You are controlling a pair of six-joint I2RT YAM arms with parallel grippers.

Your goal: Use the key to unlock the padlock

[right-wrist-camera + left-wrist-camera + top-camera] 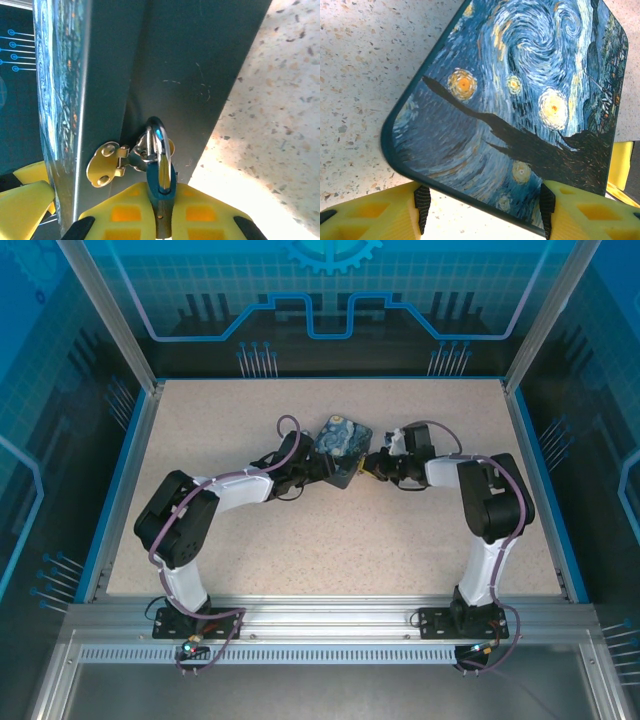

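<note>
The padlock (pixel 161 187) has a small blue body and a chrome shackle (pixel 160 142), which hangs through a brass hasp (pixel 106 164). The hasp sits on the dark side of a box (pixel 200 60) whose lid shows blue swirls and yellow stars (pixel 520 100). My right gripper (pixel 161 202) is shut on the padlock's body, at the box's right side (pixel 372 466). My left gripper (pixel 482 212) holds the box (pixel 338 437) by its near edge with the jaws wide. Its right pad (pixel 547 207) is against the rim. The key is out of view.
The box lies mid-table on a speckled beige top (pixel 330 540) bounded by blue rails and see-through walls. Both arms reach inward from the near edge and meet at the box. Open tabletop lies in front of it and to both sides.
</note>
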